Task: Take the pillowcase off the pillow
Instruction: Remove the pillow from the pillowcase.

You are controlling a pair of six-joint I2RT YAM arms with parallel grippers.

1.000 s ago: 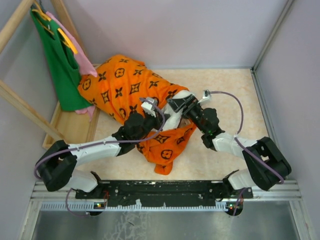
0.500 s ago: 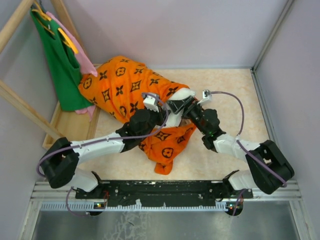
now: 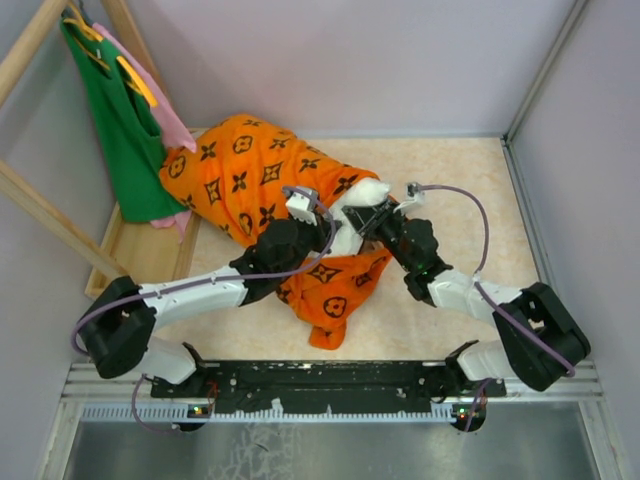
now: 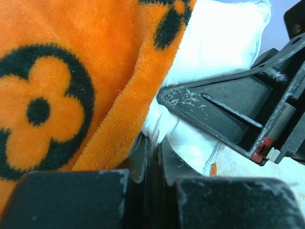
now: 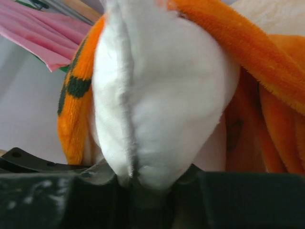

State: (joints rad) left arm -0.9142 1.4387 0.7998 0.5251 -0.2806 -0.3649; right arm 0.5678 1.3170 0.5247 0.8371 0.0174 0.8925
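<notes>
The orange pillowcase (image 3: 250, 180) with black motifs covers most of the pillow, and a loose flap (image 3: 335, 290) lies toward the near edge. A white pillow corner (image 3: 368, 190) sticks out at the case's open end. My right gripper (image 3: 365, 215) is shut on that corner; in the right wrist view the pillow (image 5: 157, 95) narrows down into the gripper (image 5: 152, 179), with orange pillowcase (image 5: 267, 62) draped around it. My left gripper (image 3: 333, 235) is shut; the left wrist view shows a thin fold of white pillow (image 4: 214, 43) fabric pinched in the gripper (image 4: 155, 145), beside the pillowcase edge (image 4: 62, 86). The right finger (image 4: 224, 114) sits close by.
A green tank top (image 3: 120, 120) and a pink garment (image 3: 165, 120) hang on a wooden rack (image 3: 40, 215) at the far left, over a wooden tray base (image 3: 150, 255). Walls close in the beige table (image 3: 470, 200) at the back and right.
My right gripper has closed from wide open onto the white pillow corner. Both arms and the bundle have barely moved.
</notes>
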